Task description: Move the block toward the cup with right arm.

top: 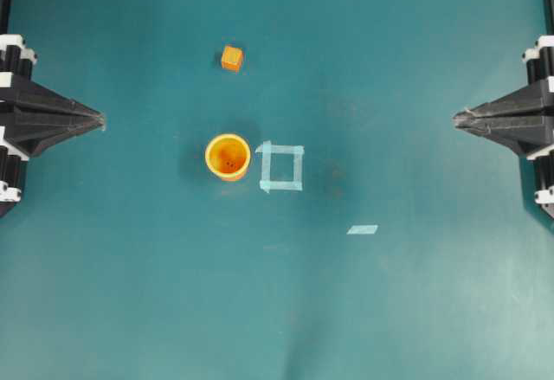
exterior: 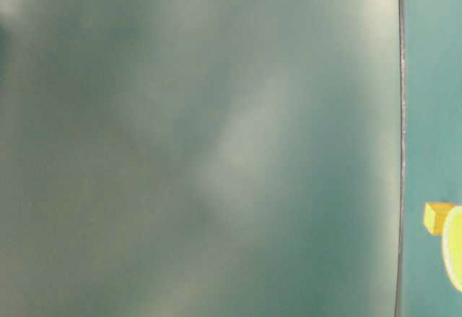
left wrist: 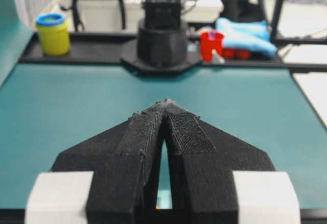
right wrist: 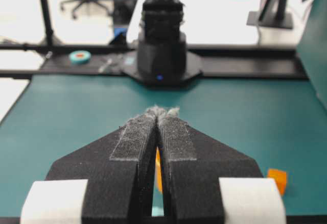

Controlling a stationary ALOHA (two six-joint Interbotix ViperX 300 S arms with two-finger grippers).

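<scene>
- The left gripper (top: 99, 121) rests closed and empty at the worktop's (top: 415, 311) left edge, clear of the job.
- The block (top: 231, 58) sits nearer the far edge, apart from the cup (top: 228, 156) mid-worktop, untouched.
- The right gripper (top: 458, 119) is closed and empty at the right edge, parked before reaching.

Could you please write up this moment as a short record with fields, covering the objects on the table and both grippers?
surface: teal table
block: small orange cube, far side of the table, untouched
cup: orange-yellow, upright, nearer than the block and apart from it
tape square: pale outline just right of the cup, nothing inside
tape strip: loose piece right of the square
left gripper: at left edge, jaws shut, holding nothing
right gripper: at right edge, jaws shut, holding nothing
</scene>
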